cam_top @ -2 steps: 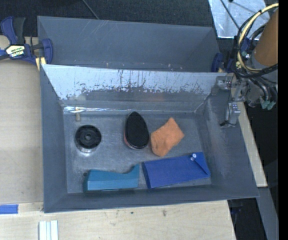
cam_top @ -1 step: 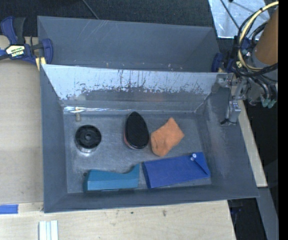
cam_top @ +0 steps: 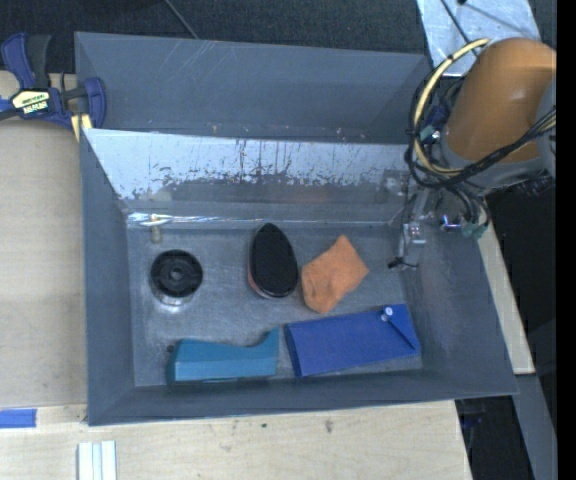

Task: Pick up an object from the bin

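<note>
Where the bin's [cam_top: 108,298] floor meets its right wall, the gripper [cam_top: 406,248] hangs low, small and dark, with nothing visible in it. Whether it is released or clenched cannot be told from this angle. As far as can be seen, it touches none of the things.

Nearest is an orange lump [cam_top: 332,273], soft and crumpled, just to its left near the floor's middle, with a gap between them. Below the gripper in the view lies a flat blue pad [cam_top: 348,346].

The arm comes in over the right rim. Its orange-covered wrist [cam_top: 498,93] sits high over the bin's back right corner, cables looped about it, and the tool reaches down and leftward.

Further left lie a black oval [cam_top: 272,261], a round black cap [cam_top: 176,273] and a teal block [cam_top: 223,360], all well apart from the gripper.
</note>
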`<action>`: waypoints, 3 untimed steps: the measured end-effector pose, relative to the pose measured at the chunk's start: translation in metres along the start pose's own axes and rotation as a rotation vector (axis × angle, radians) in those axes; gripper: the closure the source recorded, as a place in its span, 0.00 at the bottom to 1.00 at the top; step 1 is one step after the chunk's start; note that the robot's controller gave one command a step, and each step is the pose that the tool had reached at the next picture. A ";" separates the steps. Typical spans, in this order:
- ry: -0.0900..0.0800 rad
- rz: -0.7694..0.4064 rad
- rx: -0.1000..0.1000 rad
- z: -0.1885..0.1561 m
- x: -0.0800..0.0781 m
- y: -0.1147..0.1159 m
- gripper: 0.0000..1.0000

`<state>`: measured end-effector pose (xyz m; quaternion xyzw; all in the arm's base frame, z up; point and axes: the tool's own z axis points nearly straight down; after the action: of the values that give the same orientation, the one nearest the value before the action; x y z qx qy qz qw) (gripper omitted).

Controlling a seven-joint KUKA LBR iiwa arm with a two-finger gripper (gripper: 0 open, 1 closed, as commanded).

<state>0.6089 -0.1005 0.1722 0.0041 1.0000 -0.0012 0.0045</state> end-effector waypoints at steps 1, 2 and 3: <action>0.010 -0.070 -0.004 0.024 -0.009 0.035 0.00; 0.002 -0.053 -0.002 0.061 0.001 0.057 0.00; 0.003 -0.019 -0.002 0.101 0.019 0.053 1.00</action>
<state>0.5910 -0.0473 0.0710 -0.0052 1.0000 -0.0003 0.0028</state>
